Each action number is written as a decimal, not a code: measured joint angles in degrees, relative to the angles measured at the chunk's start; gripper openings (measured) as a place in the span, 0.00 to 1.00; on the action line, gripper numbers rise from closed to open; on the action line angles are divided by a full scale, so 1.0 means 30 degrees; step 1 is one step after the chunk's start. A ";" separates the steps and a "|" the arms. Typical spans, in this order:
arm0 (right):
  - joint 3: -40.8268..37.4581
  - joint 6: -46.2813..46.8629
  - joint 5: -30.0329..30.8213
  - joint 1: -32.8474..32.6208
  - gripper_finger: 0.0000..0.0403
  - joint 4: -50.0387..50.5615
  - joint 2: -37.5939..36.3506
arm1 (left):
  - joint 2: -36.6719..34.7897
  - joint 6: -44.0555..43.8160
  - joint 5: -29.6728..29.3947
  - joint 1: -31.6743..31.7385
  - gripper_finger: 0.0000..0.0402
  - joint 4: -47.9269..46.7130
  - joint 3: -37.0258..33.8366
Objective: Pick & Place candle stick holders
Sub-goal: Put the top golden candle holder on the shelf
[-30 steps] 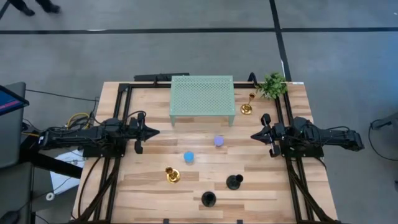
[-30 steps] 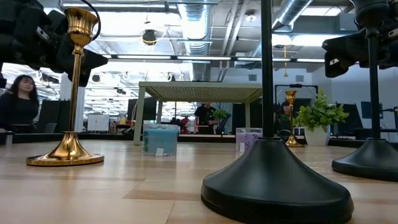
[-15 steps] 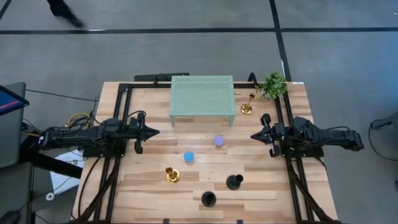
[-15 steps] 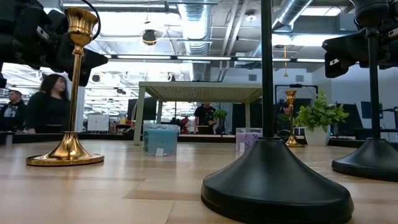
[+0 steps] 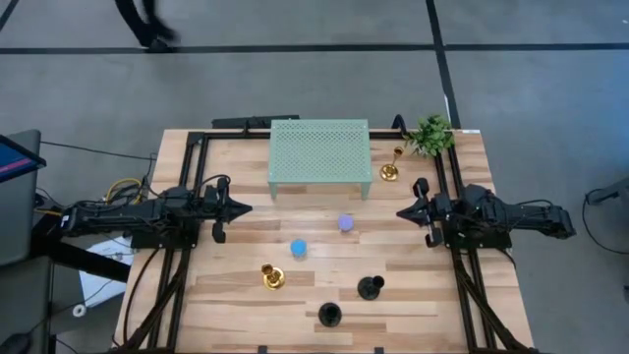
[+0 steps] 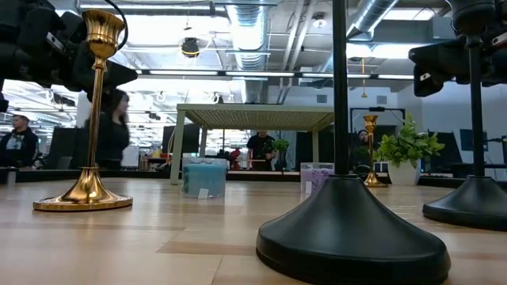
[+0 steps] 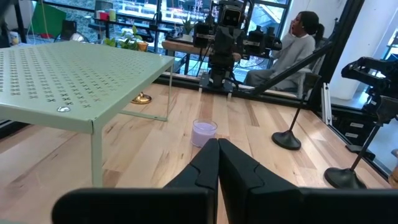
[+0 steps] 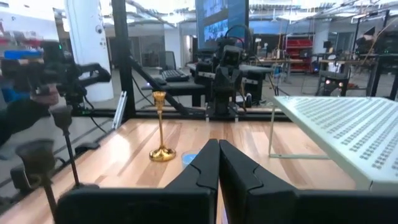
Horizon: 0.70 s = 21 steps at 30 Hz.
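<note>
Still nothing is held: the left gripper [image 5: 240, 207] hangs over the table's left side with its fingers pressed together, and the right gripper [image 5: 403, 213] mirrors it on the right, likewise closed on nothing; both point inward toward the table's middle.

Between them lie the candle stick holders, all standing upright, so each long axis runs vertically while the grippers lie level; a grasp would, I judge, mean opening first and coming at a stem from the side or from above. Nearest the right gripper is the purple cylinder [image 5: 345, 223], just inward of it and slightly toward the front edge; the blue cylinder [image 5: 298, 248] sits further toward the left arm and nearer the front, closer to the left gripper than to the right. One gold holder [image 5: 272, 276] stands forward of the left gripper; the two black holders [image 5: 370, 287] [image 5: 329, 315] stand near the front edge, on the right arm's half. A second gold holder [image 5: 390, 171] stands at the back right, between the pale green perforated stand [image 5: 320, 152] and the leafy plant [image 5: 429, 134], behind the right gripper.

From above, the slim stems foreshorten to dots, so their height is hard to read; in the low view the nearest black holder [image 6: 348, 222] is cut off at the top, and the purple cylinder shows only partly behind it.
</note>
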State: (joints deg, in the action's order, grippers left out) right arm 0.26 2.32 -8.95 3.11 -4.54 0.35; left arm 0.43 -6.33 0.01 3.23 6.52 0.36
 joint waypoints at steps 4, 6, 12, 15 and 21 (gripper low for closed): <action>0.0003 0.0893 0.0034 0.0000 0.00 -0.0550 -0.0003 | 0.0000 0.0007 0.0000 0.0003 0.02 0.0000 0.0000; 0.0000 0.1532 0.0608 0.0000 0.00 -0.0343 -0.0003 | 0.0000 0.0006 0.0000 0.0003 0.02 0.0000 0.0000; 0.0283 0.2247 0.5540 0.0024 0.00 0.1488 0.0516 | 0.0000 0.0007 0.0000 0.0004 0.02 0.0000 0.0000; 0.0915 0.2096 0.8872 0.0025 0.00 0.3127 0.0953 | 0.0007 0.0007 0.0000 0.0004 0.02 0.0000 0.0000; 0.1605 0.3400 1.0999 0.0029 0.00 0.6039 0.2588 | 0.0036 0.0007 0.0000 0.0011 0.02 -0.0002 0.0000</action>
State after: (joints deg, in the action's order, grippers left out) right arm 5.07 12.52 24.05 3.20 13.58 8.11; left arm 0.54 -6.31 0.01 3.27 6.52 0.36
